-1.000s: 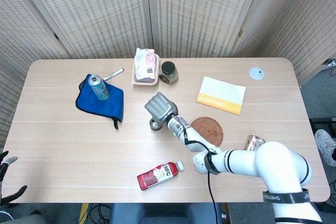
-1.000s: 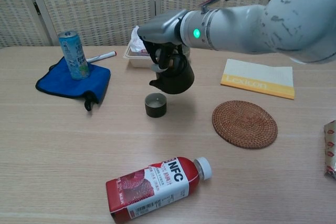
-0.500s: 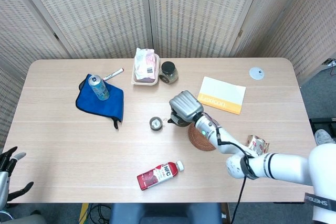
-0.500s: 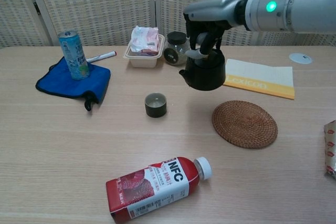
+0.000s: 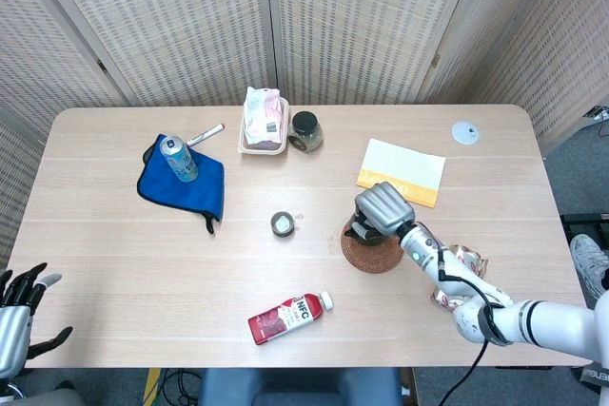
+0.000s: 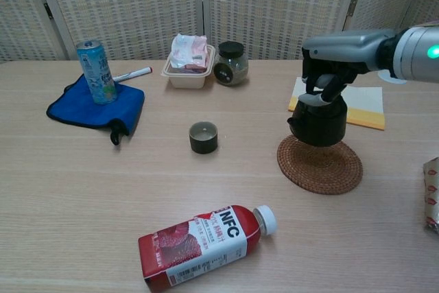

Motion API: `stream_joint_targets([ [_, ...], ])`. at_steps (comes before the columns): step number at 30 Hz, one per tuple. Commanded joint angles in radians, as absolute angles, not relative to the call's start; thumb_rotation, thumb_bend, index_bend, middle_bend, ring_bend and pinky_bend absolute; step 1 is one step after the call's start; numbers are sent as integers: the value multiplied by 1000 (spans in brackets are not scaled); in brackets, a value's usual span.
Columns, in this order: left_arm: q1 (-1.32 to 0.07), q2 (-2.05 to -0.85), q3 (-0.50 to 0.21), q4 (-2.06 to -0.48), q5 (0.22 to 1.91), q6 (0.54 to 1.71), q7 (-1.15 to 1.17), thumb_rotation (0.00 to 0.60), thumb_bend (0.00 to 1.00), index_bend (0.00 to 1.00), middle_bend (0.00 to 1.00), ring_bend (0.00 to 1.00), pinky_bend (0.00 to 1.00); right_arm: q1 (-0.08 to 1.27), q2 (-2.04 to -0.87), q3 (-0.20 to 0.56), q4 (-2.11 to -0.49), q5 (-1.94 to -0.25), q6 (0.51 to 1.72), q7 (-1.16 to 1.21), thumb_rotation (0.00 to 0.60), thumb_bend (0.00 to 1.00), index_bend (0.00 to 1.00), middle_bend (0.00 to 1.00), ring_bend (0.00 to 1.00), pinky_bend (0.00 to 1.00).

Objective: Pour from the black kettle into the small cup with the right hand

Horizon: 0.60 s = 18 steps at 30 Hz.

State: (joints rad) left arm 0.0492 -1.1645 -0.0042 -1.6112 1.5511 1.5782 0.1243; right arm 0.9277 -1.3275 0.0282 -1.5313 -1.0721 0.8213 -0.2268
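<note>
A: Black kettle [image 6: 317, 123] hangs low above the woven coaster [image 6: 319, 163], handle gripped by the right hand [image 6: 326, 71]. Why?

B: Likely being parked; small cup [image 6: 204, 137] sits well left.

A light wooden table [image 5: 114, 263] with rounded corners fills the scene. Behind its far edge stand folding screens [image 5: 190, 16] of pale woven panels in light frames. On the right, grey floor [image 5: 576, 154] shows beside the table. The light is even.

Head view — right hand [image 5: 383, 208] hides most of the black kettle [image 5: 362, 231].
</note>
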Motion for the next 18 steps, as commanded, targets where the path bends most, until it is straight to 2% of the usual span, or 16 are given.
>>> stream_joint_targets([
  [1,46,-1167,-3,-1610,1550,1573,125,600,135,232,107,131,3,897,-1355,19,-1483,-1112,817,-183,498,411,1000,999,920,476],
  [10,42,-1177,-1,-1603,1540,1564,125,600,135,232,107,131,3,866,-1410,22,-1395,-1174,797,-118,496,368,1000,999,920,476],
  [18,42,-1177,0,-1602,1537,1566,126,600,135,232,107,131,3,854,-1423,38,-1370,-1208,783,-80,496,94,1000,999,920,476],
])
